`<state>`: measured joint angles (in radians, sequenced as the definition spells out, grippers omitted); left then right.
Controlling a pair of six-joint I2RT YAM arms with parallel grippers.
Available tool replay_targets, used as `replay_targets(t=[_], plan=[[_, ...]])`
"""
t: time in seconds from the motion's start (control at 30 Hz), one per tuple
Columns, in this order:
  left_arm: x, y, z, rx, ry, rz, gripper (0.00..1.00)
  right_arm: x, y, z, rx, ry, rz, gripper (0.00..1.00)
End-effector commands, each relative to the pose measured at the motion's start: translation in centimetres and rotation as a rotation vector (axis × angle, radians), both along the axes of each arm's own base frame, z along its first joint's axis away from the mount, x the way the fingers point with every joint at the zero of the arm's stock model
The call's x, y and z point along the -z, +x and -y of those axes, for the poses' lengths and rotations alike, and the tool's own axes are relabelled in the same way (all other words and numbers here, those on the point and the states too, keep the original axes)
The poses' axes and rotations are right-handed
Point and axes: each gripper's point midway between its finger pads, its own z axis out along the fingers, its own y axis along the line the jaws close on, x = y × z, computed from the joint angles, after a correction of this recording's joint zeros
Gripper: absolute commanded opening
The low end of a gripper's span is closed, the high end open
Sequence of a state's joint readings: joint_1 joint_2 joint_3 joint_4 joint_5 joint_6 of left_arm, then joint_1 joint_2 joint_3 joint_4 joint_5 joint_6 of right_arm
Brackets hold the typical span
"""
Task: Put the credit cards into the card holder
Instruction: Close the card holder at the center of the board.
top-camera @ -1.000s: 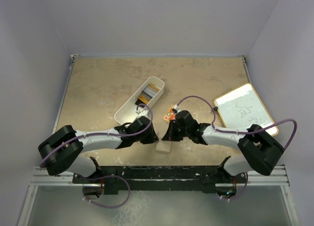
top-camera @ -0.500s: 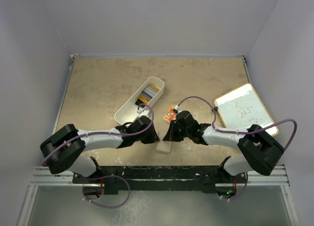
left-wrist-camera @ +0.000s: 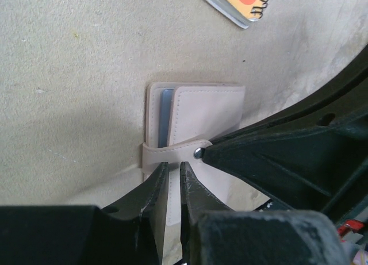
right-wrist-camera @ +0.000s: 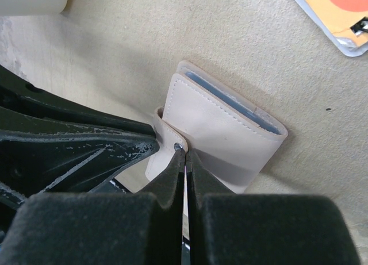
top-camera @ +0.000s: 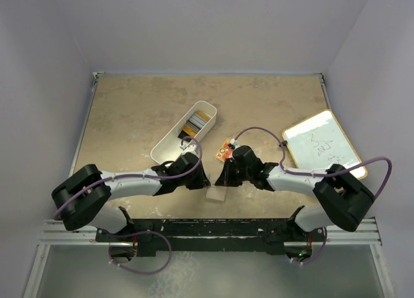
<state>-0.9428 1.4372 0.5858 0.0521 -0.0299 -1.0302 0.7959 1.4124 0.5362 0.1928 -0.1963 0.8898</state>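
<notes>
Little has shifted over the last second: both my arms stay folded inward, their tips meeting over the card holder (top-camera: 215,195), which lies close to the table's near edge between my two bases. My right gripper (right-wrist-camera: 183,153) has its fingers pressed flat together, the joined tip touching the metal snap on the holder's tab. My left gripper (left-wrist-camera: 172,168) shows only a narrow slit between its fingers, with beige showing through; I cannot tell whether it nips the material.

The holder is folded with its strap wrapped round one side, and a blue card (left-wrist-camera: 165,112) sits in an inner slot, its edge peeking out beside the cover. The remaining credit cards (top-camera: 197,122) are stacked at the far end of the white bin (top-camera: 174,145), which lies diagonally just beyond my left wrist.

The orange-red spiral notebook lies just beyond my right wrist, and a white board (top-camera: 323,145) sits by the right edge. Bare table (top-camera: 142,104) stretches from the bin to the far wall.

The holder is soft, stitched and matte; the tabletop is mottled beige; the bin is smooth, rounded plastic.
</notes>
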Motion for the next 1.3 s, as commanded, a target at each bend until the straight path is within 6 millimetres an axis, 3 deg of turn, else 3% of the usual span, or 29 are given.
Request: replay_targets(t=[0.0, 0.2, 0.7, 0.97, 1.27], plan=[[-4.3, 1.4, 1.3, -0.033, -0.104, 0.086, 0.1, -2.6, 0.6, -0.9, -0.016, 0.041, 0.027, 0.0], [-5.3, 1.3, 1.9, -0.008, -0.151, 0.098, 0.11, -1.9, -0.2, -0.8, -0.013, 0.061, 0.0, 0.0], [-2.4, 0.7, 2.8, 0.044, -0.106, 0.03, 0.1, -0.3, -0.4, 0.3, 0.021, 0.019, -0.012, 0.0], [-2.1, 0.6, 2.9, 0.054, -0.095, 0.023, 0.1, 0.8, -0.5, 0.8, 0.02, -0.023, -0.024, 0.0], [-1.3, 0.2, 2.1, 0.082, -0.014, -0.006, 0.09, 2.9, -0.4, 3.6, 0.024, -0.201, -0.013, 0.0]])
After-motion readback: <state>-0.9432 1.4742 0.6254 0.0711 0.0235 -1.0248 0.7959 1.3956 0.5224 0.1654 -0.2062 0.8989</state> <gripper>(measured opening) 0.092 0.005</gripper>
